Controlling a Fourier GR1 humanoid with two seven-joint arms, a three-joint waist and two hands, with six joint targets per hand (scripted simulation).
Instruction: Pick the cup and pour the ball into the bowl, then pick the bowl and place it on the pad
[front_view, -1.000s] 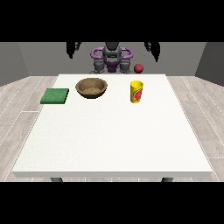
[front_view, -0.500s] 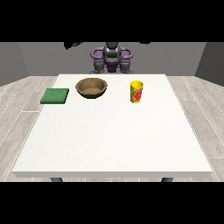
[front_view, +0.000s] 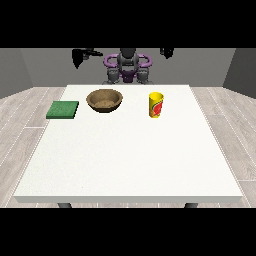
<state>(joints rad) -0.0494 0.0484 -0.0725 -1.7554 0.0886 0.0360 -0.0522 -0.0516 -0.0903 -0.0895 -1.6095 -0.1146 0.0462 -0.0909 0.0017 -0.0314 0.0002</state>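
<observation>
A yellow cup (front_view: 156, 104) with a red mark stands upright on the white table (front_view: 130, 160), right of centre towards the far edge. No ball shows. Left of the cup sits a brown wooden bowl (front_view: 104, 100), which looks empty. A green square pad (front_view: 63, 109) lies flat at the table's far left. The robot's torso (front_view: 128, 67) is behind the far edge. The hand at the view's left (front_view: 78, 56) is raised high, out beyond the bowl. The hand at the view's right (front_view: 166, 51) is also raised, above and behind the cup. Neither touches anything.
A wide stretch of bare white tabletop lies between the objects and the near edge (front_view: 130, 199). Grey plank floor surrounds the table.
Both hands have come down further into view. A small red ball seen behind the cup one second ago no longer shows. Cup, bowl and pad have not moved.
</observation>
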